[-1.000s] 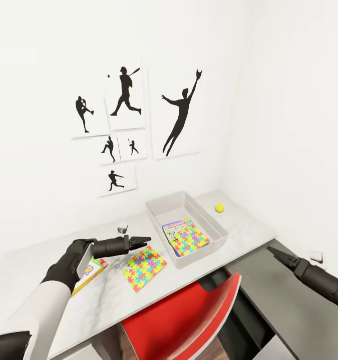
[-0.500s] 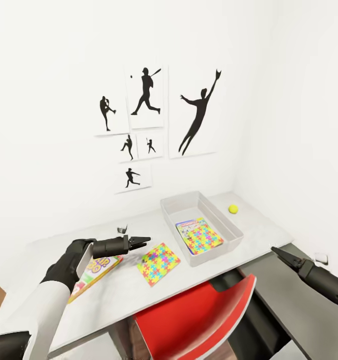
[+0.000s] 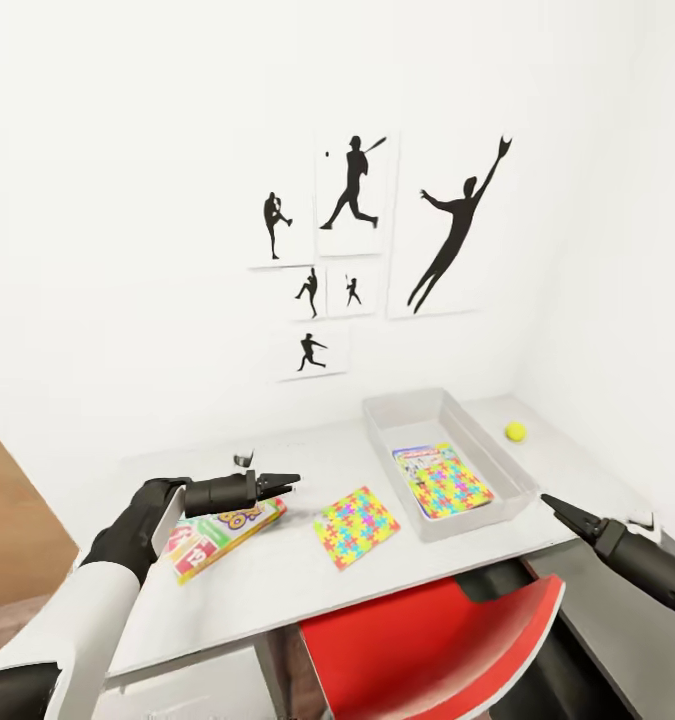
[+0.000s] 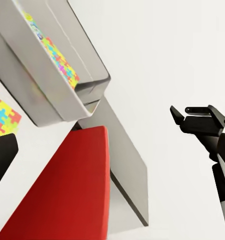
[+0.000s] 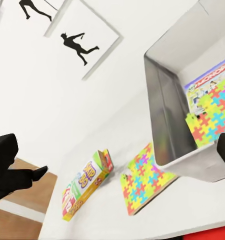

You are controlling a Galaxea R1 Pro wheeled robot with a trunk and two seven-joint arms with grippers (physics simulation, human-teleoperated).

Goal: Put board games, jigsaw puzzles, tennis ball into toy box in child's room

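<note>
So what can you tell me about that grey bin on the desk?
The bin is a shallow, lidless, light grey rectangular tray with sloping walls, plastic by its look. It sits flat on the white table, near the wall, with one end at the front edge. Inside lie a Monopoly game box and a jigsaw puzzle overlapping on top of it. A second puzzle lies beside it, a tennis ball on the other side.

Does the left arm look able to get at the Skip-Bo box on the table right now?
Probably yes: the left gripper hangs just above the Skip-Bo box, with nothing between them on the table.
</note>
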